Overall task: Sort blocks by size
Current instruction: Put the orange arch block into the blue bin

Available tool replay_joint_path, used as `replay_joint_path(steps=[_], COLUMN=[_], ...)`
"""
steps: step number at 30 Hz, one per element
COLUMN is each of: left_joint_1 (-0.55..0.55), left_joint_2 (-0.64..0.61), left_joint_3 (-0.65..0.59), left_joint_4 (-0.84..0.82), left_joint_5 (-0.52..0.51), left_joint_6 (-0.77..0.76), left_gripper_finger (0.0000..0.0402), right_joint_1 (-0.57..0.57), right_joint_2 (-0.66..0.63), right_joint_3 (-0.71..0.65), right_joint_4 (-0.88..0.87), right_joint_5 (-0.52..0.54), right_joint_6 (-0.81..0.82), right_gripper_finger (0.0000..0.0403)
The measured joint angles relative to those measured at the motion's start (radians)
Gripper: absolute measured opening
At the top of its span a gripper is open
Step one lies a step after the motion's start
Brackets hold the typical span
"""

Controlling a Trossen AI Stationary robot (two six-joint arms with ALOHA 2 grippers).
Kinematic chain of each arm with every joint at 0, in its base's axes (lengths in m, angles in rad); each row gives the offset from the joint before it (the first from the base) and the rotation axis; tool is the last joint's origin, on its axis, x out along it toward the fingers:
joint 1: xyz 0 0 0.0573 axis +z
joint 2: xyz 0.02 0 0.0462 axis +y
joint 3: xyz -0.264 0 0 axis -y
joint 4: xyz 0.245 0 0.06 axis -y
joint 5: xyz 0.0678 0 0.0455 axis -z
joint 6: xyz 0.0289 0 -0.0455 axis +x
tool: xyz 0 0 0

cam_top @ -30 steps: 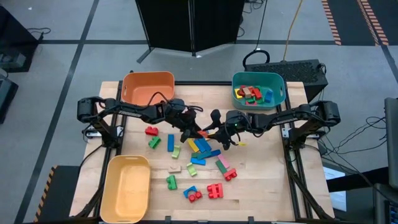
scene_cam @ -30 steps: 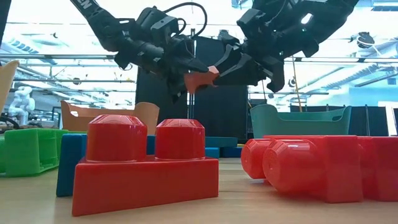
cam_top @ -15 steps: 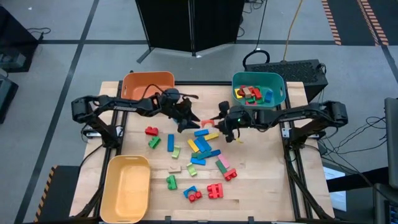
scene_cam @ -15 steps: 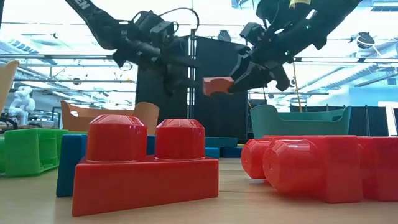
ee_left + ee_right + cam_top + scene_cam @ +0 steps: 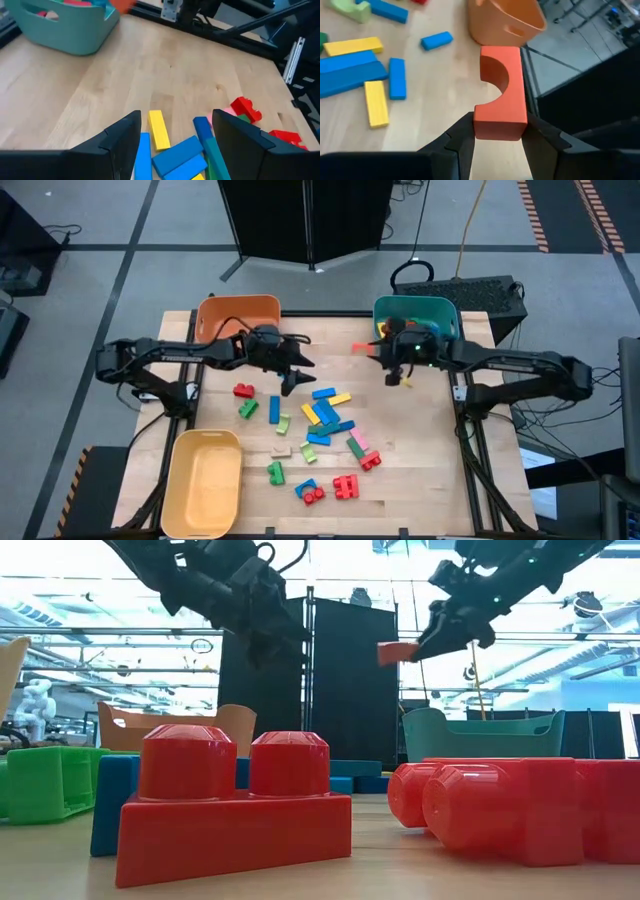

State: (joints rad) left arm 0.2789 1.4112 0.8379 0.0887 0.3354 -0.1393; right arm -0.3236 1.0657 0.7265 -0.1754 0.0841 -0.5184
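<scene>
Fingers of right gripper (image 5: 497, 131) pinch one red arch block (image 5: 500, 92); two yellow bars (image 5: 377, 103).

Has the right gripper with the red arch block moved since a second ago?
Yes. The right gripper, shut on the red arch block, has moved from over the block pile toward the teal bin.

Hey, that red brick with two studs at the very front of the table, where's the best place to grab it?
Come straight down from above and close on the flat base walls of the red two-stud brick, across its narrow width. It sits upright with its studs up. The rounded studs would likely slip, while the straight sides below them offer parallel faces.
</scene>
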Motion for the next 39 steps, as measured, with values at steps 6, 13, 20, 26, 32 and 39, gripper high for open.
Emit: replay_joint_path(steps=[6, 13, 20, 26, 32, 39], left_joint_1=[-0.044, -0.076, -0.097, -0.118, -0.133, -0.134], left_joint_2=[0.001, 0.002, 0.002, 0.002, 0.002, 0.002], left_joint_3=[0.000, -0.016, -0.052, -0.057, -0.057, -0.057], left_joint_4=[-0.045, -0.053, -0.054, -0.049, -0.045, -0.045], left_joint_5=[-0.064, -0.176, -0.225, -0.285, -0.355, -0.405], left_joint_6=[0.023, 0.018, 0.015, 0.014, 0.014, -0.010], left_gripper_finger=[0.0239, 0.0239, 0.0239, 0.0239, 0.0239, 0.0239], right_joint_1=[-0.077, -0.165, -0.258, -0.332, -0.416, -0.481], right_joint_2=[-0.095, -0.136, -0.135, -0.135, -0.134, -0.134], right_joint_3=[-0.006, -0.007, -0.008, -0.085, -0.252, -0.353], right_joint_4=[-0.072, -0.131, -0.220, -0.156, 0.052, 0.184], right_joint_5=[0.002, 0.037, 0.153, 0.151, 0.150, 0.150], right_joint_6=[0.036, 0.101, 0.211, 0.254, 0.298, 0.302], right_gripper_finger=[0.0134, 0.0134, 0.0134, 0.0134, 0.0134, 0.0134])
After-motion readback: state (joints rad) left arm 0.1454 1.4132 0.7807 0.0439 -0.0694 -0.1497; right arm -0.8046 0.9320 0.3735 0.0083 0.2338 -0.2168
